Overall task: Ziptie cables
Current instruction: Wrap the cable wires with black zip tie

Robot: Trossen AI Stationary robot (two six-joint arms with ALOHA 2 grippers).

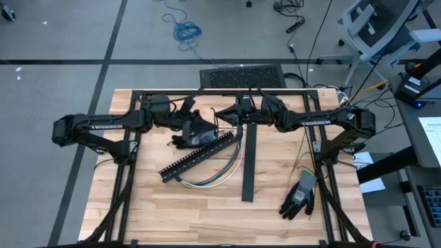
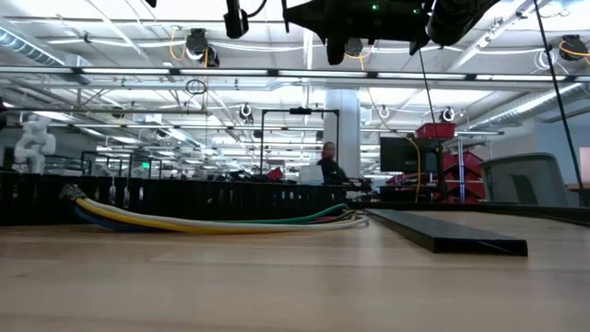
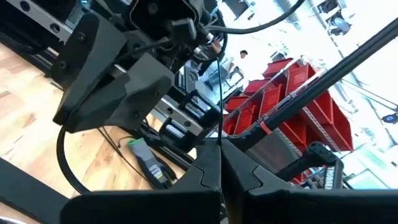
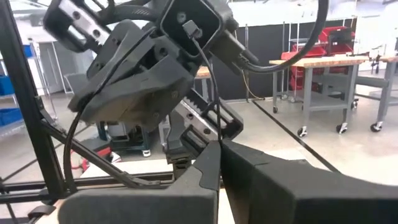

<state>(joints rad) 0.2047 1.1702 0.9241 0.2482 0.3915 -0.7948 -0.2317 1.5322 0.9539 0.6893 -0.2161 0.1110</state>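
Wooden table (image 1: 207, 207) beneath both arms. Black slotted duct (image 1: 196, 159) just below left gripper (image 3: 219, 163), fingers pressed together, holding a thin black zip tie. Cables (image 1: 213, 178) curving under the duct, slightly farther out. Right gripper (image 4: 220, 163) likewise closed, holding a thin black zip tie, raised beside the left one.

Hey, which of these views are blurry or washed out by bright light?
Low view: the near wooden table is soft, ceiling lights glare. Left wrist view: the bright background washes out beyond the red bins. High view: evenly lit, cables clear.
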